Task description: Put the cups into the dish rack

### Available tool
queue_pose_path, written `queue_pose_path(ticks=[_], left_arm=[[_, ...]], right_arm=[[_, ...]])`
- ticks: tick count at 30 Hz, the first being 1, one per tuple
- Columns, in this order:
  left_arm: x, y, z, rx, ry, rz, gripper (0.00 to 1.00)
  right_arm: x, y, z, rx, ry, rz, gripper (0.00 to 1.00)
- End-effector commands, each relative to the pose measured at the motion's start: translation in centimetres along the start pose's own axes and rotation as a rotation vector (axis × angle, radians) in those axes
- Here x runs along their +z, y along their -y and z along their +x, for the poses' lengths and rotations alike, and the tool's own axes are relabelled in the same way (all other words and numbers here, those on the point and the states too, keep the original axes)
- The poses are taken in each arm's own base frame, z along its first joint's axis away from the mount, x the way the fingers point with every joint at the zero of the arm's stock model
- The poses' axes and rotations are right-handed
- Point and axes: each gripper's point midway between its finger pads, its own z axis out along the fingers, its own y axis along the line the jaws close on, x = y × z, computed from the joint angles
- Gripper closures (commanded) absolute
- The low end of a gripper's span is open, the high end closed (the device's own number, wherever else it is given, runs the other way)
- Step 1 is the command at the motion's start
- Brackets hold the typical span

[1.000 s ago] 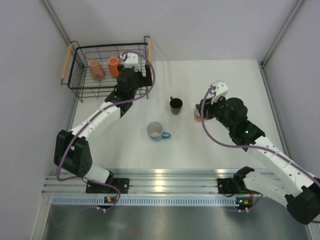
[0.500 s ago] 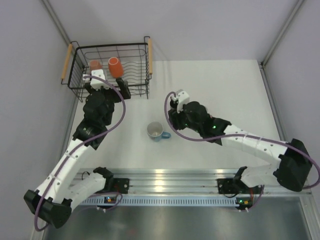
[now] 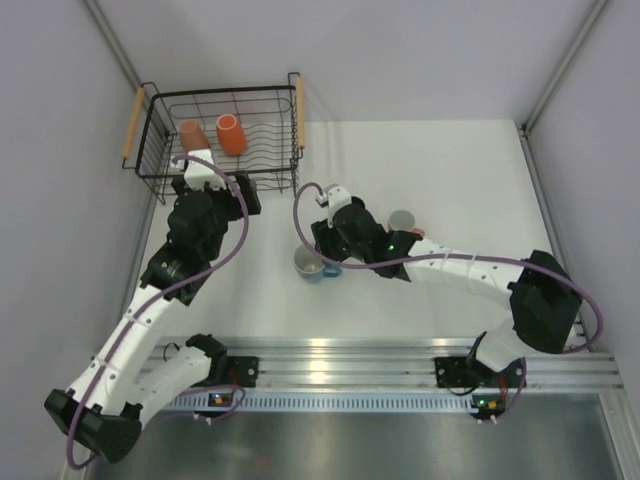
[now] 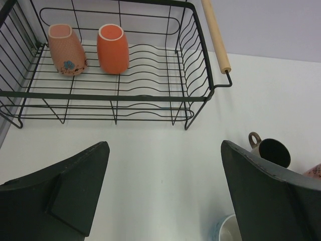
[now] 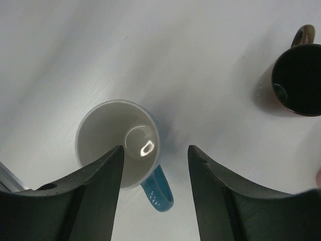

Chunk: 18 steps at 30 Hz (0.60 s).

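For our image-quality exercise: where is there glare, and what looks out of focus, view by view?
Right wrist: a glare spot inside the light blue mug; right gripper blurred. Top external: the metal rail glints brightly. Left wrist: dish rack sharp, left gripper dark and soft.

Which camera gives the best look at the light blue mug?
The right wrist view: it looks straight into the light blue mug, showing rim, pale inside and handle. In the top external view the right arm covers part of it; the left wrist view catches only a sliver of rim.
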Motion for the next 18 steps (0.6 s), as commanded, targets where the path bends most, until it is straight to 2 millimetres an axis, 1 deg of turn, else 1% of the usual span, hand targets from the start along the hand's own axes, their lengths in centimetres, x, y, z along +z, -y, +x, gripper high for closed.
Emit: queue_pose_path(ticks=[1, 3, 4, 6, 11, 14, 16, 18], left_arm=[[-0.5, -0.1, -0.5, -0.011, 0.002, 0.003, 0.01], [-0.5, -0.2, -0.3, -0.007, -0.009, -0.003, 0.01], [-0.6, -0.2, -0.3, -0.004, -0.009, -0.005, 0.01], [-0.6, -0.3, -0.3, -0.004, -0.013, -0.008, 0.01], [-1.0, -0.3, -1.0, -0.017, 0.004, -0.006, 0.01], [-1.0, -0.3, -0.9, -0.020, 0.003, -0.005, 0.01], [-1.0, -0.3, -0.8, -0.021, 0.003, -0.005, 0.01], [-0.9, -0.2, -0.6, -0.020, -0.004, -0.002, 0.01]], right_arm=[[0.7, -2.4, -1.6, 0.002, 0.024, -0.025, 0.46], [1.4, -2.9, -0.4, -0.017, -0.016, -0.020, 0.46], [1.6, -3.0, -0.4, -0.022, -0.023, -0.016, 0.47], [2.2, -3.1, 0.5, -0.029, -0.048, -0.010, 0.47], [2.8, -2.8, 1.3, -0.031, -0.065, 0.012, 0.47], [3.3, -2.7, 1.8, -0.043, -0.081, 0.022, 0.48], [3.9, -2.6, 2.2, -0.051, -0.097, 0.032, 0.50], [4.5, -2.5, 2.8, -0.055, -0.117, 0.046, 0.56]])
